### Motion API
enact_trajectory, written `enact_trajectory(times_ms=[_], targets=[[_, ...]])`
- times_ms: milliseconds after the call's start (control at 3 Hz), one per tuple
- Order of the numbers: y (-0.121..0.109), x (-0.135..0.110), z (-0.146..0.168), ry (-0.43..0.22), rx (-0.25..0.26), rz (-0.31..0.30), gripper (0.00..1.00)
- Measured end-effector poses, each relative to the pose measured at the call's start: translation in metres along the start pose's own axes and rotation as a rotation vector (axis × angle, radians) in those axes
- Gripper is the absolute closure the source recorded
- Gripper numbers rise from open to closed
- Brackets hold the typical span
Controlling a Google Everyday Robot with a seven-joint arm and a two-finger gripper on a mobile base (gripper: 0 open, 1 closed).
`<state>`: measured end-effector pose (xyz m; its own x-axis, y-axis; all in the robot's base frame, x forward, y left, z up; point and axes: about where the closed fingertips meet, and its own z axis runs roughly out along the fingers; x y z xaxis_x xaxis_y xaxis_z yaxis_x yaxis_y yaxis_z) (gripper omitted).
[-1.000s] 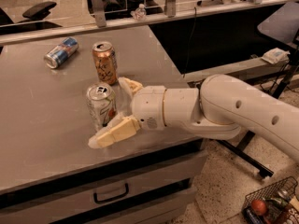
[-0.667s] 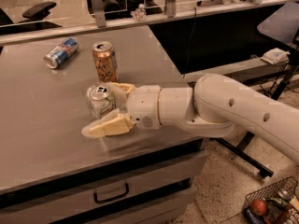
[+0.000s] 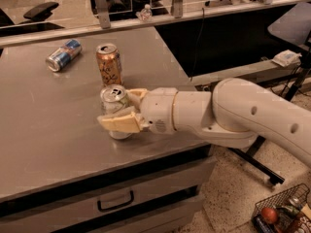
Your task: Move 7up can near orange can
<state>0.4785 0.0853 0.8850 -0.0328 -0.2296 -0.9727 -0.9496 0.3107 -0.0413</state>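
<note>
The 7up can, white and silver with a silver top, stands upright near the front right of the grey table. My gripper reaches in from the right. Its two tan fingers are closed on the can's sides, with the near finger across the can's front and the far finger behind it. The orange can stands upright just behind the 7up can, a short gap away.
A blue-and-silver can lies on its side at the table's back left. A drawer with a handle is under the tabletop. A wire basket with items sits on the floor at the lower right.
My gripper slid left around the 7up can and its fingers closed from wide open onto the can. The can has shifted slightly to the right.
</note>
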Motion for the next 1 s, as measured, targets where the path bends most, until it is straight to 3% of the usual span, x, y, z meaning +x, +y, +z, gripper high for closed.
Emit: enact_trajectory(times_ms=[333, 667, 1000], targets=[[-0.016, 0.009, -0.032, 0.058, 0.133, 0.041, 0.98], [-0.034, 0.019, -0.060, 0.077, 0.269, 0.098, 1.00], [-0.076, 0.014, -0.097, -0.009, 0.450, 0.166, 1.00]])
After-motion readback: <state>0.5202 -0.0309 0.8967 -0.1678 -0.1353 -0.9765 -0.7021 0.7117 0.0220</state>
